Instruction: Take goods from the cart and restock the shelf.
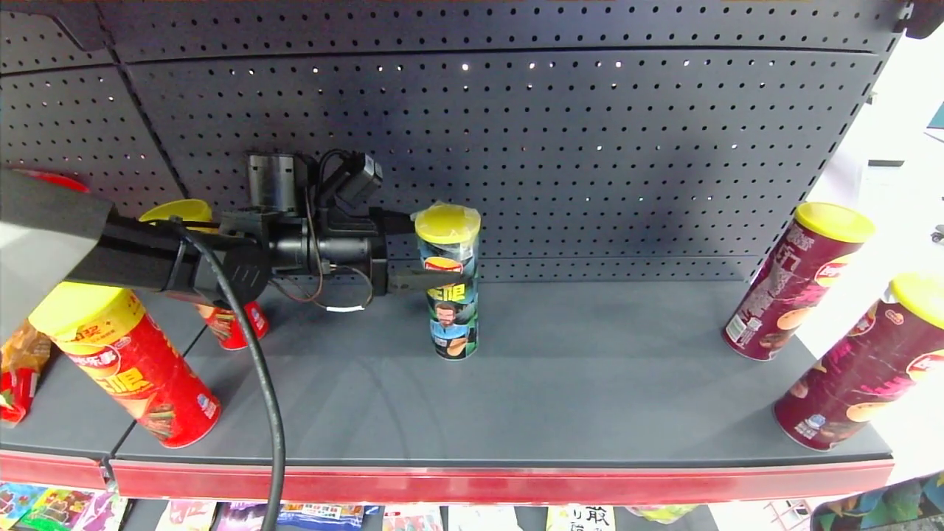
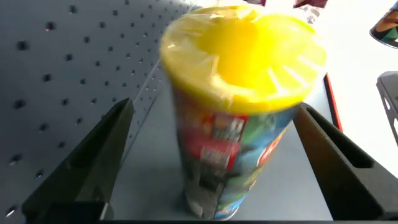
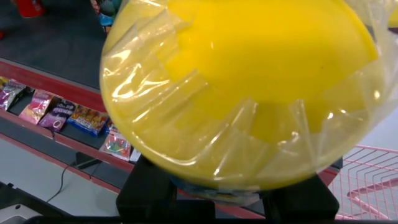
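Note:
A chips can (image 1: 448, 284) with a yellow lid and a blue-green label stands upright mid-shelf, near the pegboard back. My left gripper (image 1: 419, 251) comes in from the left and is open, one finger on each side of the can's upper half. In the left wrist view the can (image 2: 230, 124) sits between the fingers (image 2: 93, 168), and a gap shows on at least one side. In the right wrist view a second can's film-wrapped yellow lid (image 3: 249, 81) is close to the camera, with my right gripper (image 3: 224, 199) shut on the can below it.
The dark grey shelf (image 1: 590, 383) has a red front strip. Two red cans (image 1: 125, 361) (image 1: 228, 317) stand at the left and two maroon cans (image 1: 796, 280) (image 1: 863, 369) at the right. Snack packets (image 3: 62, 112) lie on a lower shelf, and a pink wire cart (image 3: 373, 186) is beside it.

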{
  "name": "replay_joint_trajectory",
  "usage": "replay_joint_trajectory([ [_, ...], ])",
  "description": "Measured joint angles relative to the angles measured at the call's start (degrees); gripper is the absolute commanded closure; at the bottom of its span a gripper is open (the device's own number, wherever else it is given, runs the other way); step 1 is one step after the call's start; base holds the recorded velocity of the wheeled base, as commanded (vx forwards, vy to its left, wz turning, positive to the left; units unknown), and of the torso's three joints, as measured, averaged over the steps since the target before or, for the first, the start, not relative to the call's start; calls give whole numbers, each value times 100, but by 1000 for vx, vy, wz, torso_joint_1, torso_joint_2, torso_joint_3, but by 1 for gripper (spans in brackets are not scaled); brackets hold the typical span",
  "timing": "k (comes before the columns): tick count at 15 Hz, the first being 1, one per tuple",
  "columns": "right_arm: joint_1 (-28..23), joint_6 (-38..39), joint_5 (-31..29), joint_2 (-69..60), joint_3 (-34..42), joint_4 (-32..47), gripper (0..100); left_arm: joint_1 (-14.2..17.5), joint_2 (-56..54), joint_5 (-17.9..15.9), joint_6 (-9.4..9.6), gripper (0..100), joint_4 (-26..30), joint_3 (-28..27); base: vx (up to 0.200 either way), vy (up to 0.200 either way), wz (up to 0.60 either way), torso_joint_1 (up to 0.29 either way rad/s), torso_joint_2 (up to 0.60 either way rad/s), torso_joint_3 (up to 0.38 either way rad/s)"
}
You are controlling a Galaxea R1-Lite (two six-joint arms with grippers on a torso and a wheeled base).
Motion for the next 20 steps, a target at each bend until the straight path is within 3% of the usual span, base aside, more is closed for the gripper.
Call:
replay_joint_trajectory([
  [3,-2,0,2,22,0,-2,100,-41,129,-48,-18,0,6,-79,0,0,0,0,0,0],
  [6,-2,0,0,32,11,-5,100,-50,196,-116,-177,0,0,-102,0,0,0,0,0,0],
  [7,-2,0,2,43,13,-2,100,-56,218,-116,-196,100,-28,-121,0,0,0,0,0,0],
  [15,-2,0,2,43,77,-5,100,-284,28,-20,-308,100,5,44,0,0,0,0,0,0],
  [17,-2,0,2,32,88,-2,100,-488,-284,355,-490,100,-9,413,0,0,0,0,0,0],
  [18,-2,0,2,29,91,-11,100,-645,-449,599,-534,100,-72,650,0,0,0,0,0,0],
  [20,0,5,9,24,91,-13,100,-835,-694,744,-534,100,-386,1030,0,0,0,0,0,0],
])
